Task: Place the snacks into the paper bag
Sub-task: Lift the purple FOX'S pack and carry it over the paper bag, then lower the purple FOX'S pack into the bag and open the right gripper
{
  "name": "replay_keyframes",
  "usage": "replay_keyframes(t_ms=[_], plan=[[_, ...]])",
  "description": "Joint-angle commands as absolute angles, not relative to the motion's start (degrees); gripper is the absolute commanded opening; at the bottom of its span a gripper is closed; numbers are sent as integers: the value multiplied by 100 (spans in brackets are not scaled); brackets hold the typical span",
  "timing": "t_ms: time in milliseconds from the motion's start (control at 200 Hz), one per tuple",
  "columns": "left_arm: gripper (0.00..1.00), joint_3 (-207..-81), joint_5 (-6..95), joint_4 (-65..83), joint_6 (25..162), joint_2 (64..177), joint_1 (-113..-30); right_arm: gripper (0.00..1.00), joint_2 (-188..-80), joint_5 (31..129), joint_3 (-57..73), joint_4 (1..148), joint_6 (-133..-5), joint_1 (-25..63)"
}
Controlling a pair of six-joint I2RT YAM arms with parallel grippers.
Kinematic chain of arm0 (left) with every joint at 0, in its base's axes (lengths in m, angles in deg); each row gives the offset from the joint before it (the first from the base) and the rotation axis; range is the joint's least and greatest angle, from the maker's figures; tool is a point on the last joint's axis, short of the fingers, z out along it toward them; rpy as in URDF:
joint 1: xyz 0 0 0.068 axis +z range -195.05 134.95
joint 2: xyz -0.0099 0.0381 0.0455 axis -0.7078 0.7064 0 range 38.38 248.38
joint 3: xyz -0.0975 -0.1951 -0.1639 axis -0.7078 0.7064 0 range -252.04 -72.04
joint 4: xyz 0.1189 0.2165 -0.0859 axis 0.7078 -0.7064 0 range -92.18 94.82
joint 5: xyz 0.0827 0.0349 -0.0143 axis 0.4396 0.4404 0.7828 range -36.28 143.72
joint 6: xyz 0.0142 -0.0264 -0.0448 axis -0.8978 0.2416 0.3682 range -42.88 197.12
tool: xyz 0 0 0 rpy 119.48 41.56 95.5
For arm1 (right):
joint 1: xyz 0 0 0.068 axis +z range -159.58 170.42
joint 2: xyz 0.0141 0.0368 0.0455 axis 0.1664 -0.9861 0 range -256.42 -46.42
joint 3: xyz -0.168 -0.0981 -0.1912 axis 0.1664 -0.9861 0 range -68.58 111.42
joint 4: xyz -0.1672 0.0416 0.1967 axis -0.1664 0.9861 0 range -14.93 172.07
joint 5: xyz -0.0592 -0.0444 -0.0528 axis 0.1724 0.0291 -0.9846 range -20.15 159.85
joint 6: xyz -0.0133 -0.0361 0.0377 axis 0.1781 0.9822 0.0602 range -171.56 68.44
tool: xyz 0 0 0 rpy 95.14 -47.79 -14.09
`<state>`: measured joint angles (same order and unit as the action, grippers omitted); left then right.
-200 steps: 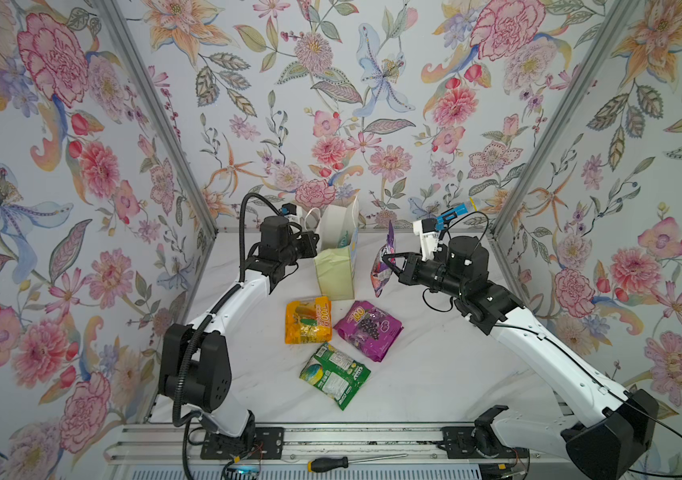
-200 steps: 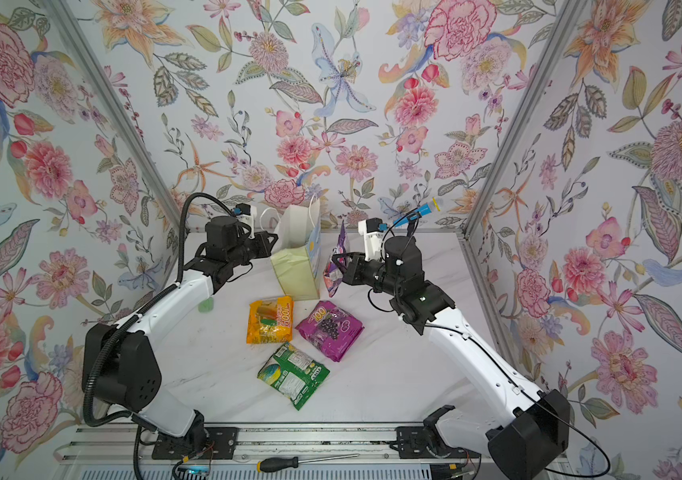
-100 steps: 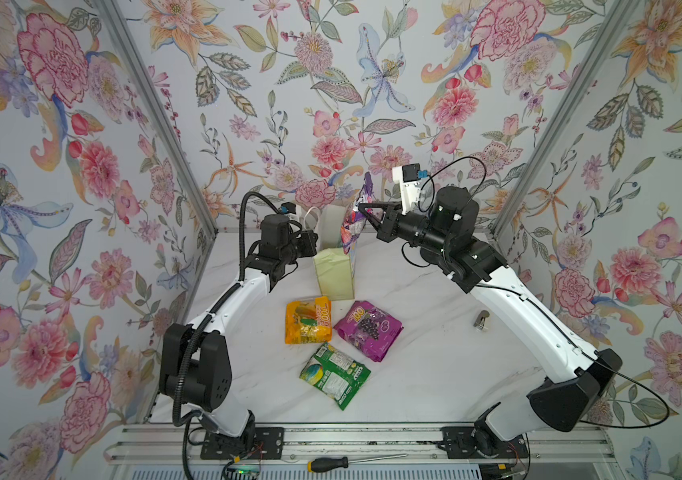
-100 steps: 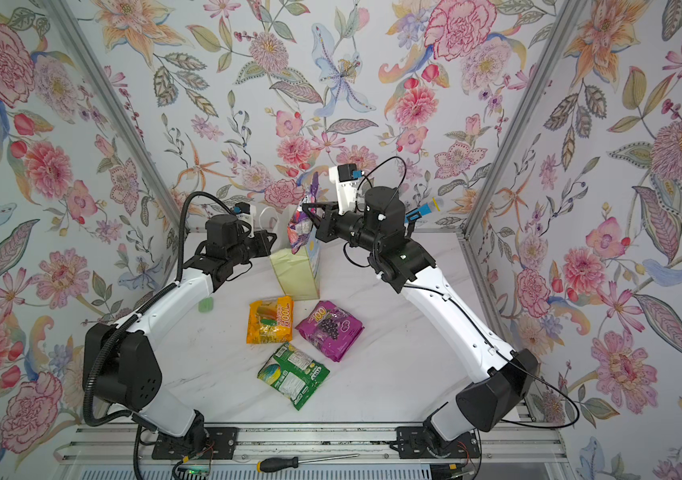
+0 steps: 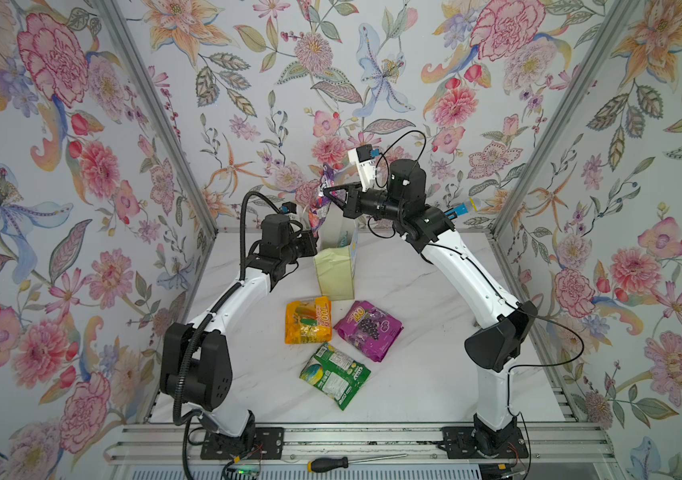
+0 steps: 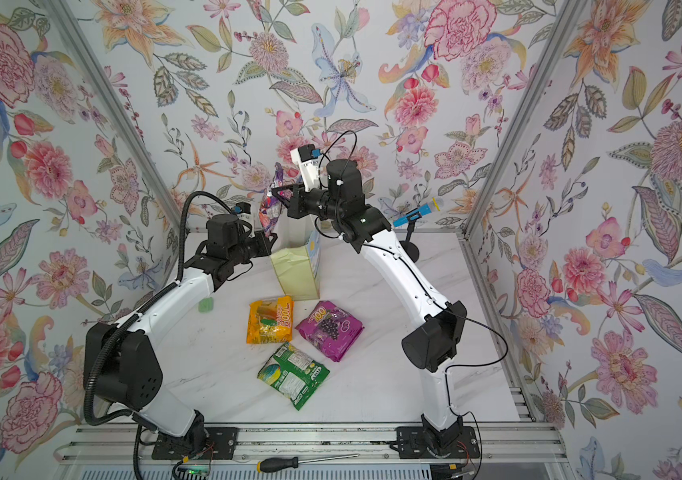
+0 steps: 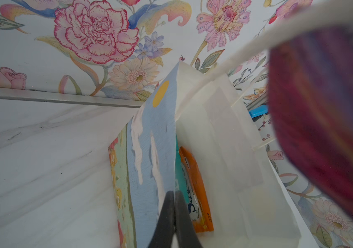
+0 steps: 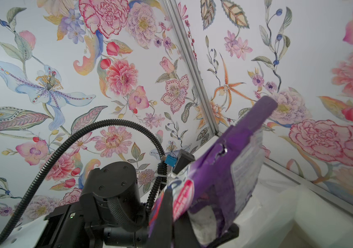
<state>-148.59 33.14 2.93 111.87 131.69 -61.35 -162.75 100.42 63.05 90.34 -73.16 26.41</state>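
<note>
You'll see a black-and-yellow screwdriver [image 5: 327,464] lying on the metal rail [image 5: 372,440] along the front edge of the bench [image 6: 372,395]. A small green block [image 6: 205,305] sits near its left edge. A blue microphone-like object [image 6: 416,215] stands at its back right corner.

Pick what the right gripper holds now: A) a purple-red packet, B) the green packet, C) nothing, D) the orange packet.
A: the right gripper is shut on a purple-red packet held up near the top of the paper bag, while the orange packet and the green packet lie on the table.
</note>
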Motion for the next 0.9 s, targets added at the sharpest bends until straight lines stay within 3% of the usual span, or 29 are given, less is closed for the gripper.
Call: replay_keyframes(t_ms=[0,410,896], plan=[[0,-15002,3343,307,11131,13146,-6184,0,-16272,10024,6518,9175,-7194,2590],[0,-14999,3280,391,11193,13206,-6184,0,-16117,9516,5940,9186,-6893,2462],[0,-14958,3272,375,11193,13145,-6177,0,-17058,9489,6659,9430,-6983,2408]])
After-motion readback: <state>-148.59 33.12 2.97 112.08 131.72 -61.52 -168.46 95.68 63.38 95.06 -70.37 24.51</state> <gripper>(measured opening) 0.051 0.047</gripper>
